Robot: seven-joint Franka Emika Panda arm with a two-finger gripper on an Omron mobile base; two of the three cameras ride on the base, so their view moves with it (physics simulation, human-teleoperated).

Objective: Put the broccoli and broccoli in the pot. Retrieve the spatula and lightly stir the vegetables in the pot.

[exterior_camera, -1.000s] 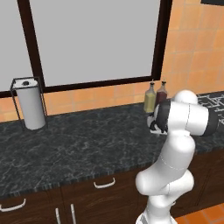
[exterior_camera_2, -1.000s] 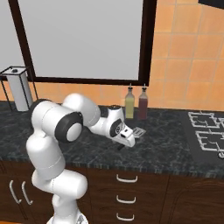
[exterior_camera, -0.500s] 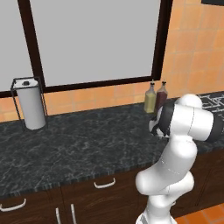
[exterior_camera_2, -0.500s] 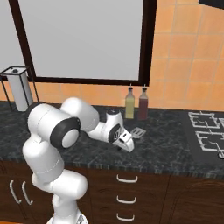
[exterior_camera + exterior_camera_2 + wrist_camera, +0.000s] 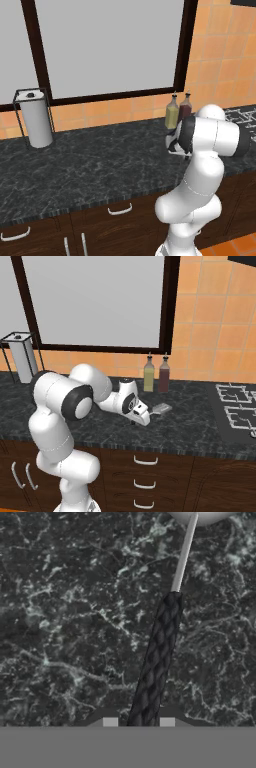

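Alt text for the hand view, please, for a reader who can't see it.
The end effector is open around the black handle of the spatula, which lies on the dark speckled counter. The handle runs up the frame and narrows to a thin silver neck that reaches the top edge.

Spatula (image 5: pixel 160 647) head cut off at the hand view's top edge; handle end hidden below

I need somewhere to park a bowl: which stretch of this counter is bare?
The widest bare patch of counter lies between the paper towel holder and the arm. It is crowded near the two bottles, where the gripper is at the spatula.
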